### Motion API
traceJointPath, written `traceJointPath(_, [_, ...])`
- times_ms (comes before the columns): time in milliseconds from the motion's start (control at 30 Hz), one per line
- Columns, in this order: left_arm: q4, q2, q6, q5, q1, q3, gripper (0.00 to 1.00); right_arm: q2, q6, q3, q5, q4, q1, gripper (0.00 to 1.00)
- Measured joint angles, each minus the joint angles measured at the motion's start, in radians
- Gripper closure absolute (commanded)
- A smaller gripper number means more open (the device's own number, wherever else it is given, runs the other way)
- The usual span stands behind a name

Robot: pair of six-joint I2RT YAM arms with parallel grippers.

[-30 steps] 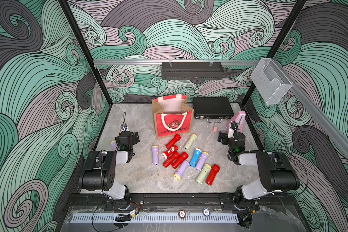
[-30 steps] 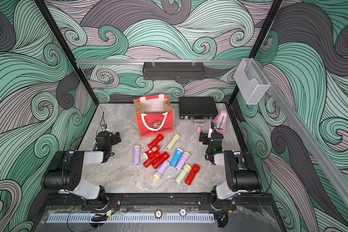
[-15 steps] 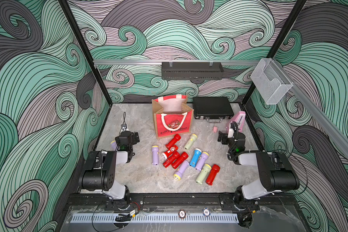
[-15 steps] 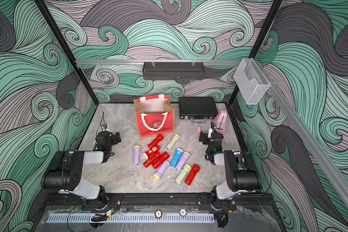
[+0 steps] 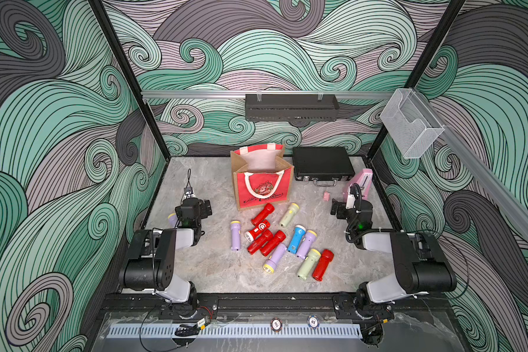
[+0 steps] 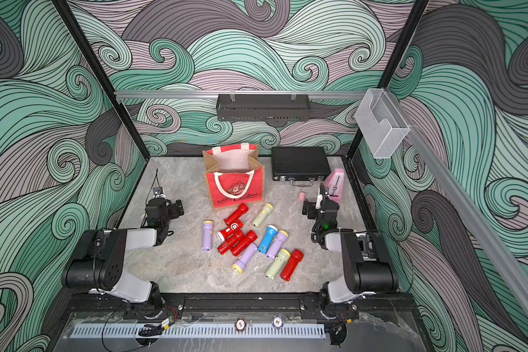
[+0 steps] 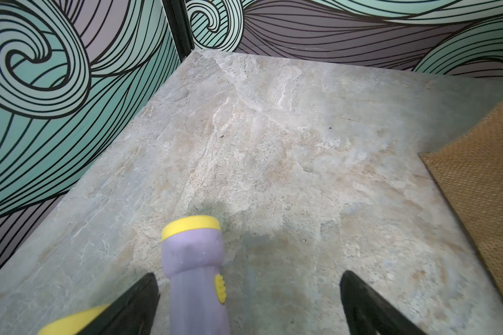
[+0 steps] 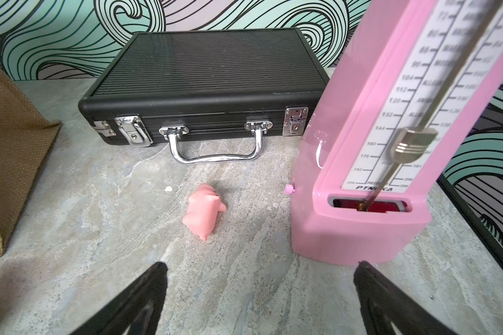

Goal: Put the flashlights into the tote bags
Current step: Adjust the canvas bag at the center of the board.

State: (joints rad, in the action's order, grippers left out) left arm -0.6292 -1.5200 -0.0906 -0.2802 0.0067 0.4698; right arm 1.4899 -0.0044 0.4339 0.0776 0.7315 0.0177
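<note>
I see no change over this second. My left gripper (image 7: 249, 277) sits in the same spot with its jaws just as wide apart, and so does my right gripper (image 8: 261, 264). Neither arm shifts in both top views. The flashlights (image 5: 272, 243) lie in the same scatter as before, none rolled or nudged, and the bag (image 5: 261, 189) stands where it stood. Nothing has moved, arrived or gone.
</note>
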Motion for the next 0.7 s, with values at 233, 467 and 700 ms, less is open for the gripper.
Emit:
traceJointPath(233, [0.158, 0.103, 0.0, 0.016, 0.0, 0.047, 0.02, -0.151, 0.0, 0.019, -0.001, -0.113, 0.002, 0.0])
traceJointPath(467, [0.415, 0.289, -0.06, 0.037, 0.0, 0.146, 0.01, -0.335, 0.0, 0.069, 0.01, -0.31, 0.037, 0.0])
traceJointPath(700, [0.781, 0.381, -0.231, 0.065, 0.0, 0.304, 0.01, -0.555, 0.051, 0.121, 0.087, -0.571, 0.109, 0.0])
